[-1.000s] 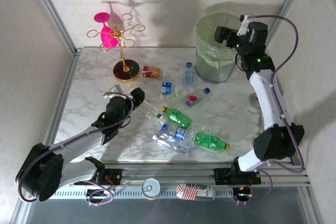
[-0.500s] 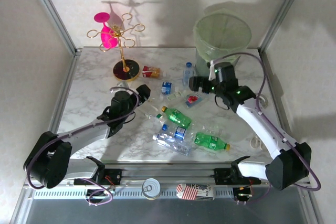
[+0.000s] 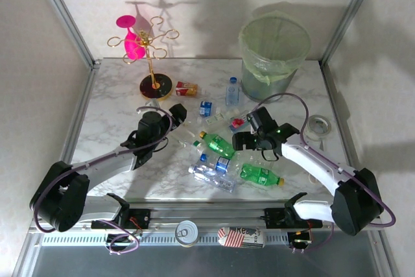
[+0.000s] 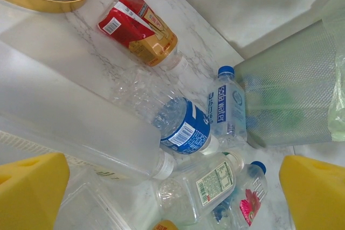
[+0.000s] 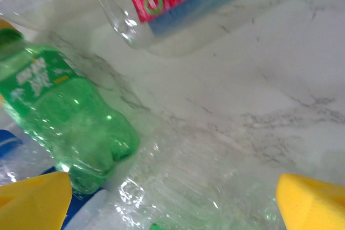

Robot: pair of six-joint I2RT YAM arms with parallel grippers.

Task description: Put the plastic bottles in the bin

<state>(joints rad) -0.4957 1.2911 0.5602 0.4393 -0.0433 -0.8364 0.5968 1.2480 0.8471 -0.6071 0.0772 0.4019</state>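
Plastic bottles lie scattered mid-table: a green one with a yellow cap [image 3: 218,144], another green one [image 3: 259,175], clear blue-labelled ones [image 3: 213,172], and one lying by the bin. The pale green bin [image 3: 274,47] stands at the back right. My left gripper [image 3: 174,115] is open over the left of the pile, above a clear white-labelled bottle [image 4: 207,184] and a blue-labelled bottle [image 4: 183,125]. My right gripper [image 3: 238,139] is open and low, straddling a clear crushed bottle [image 5: 188,187] beside a green bottle [image 5: 59,117]. Nothing is held.
A gold stand with pink glasses [image 3: 150,53] stands at the back left. A red-and-orange labelled bottle [image 4: 139,28] lies by its base. A roll of tape [image 3: 318,123] sits at the right edge, and a can [image 3: 187,231] rests on the front rail.
The right arm swung from over the bin down to the bottles at mid-table. The left gripper edged a little forward toward the pile.
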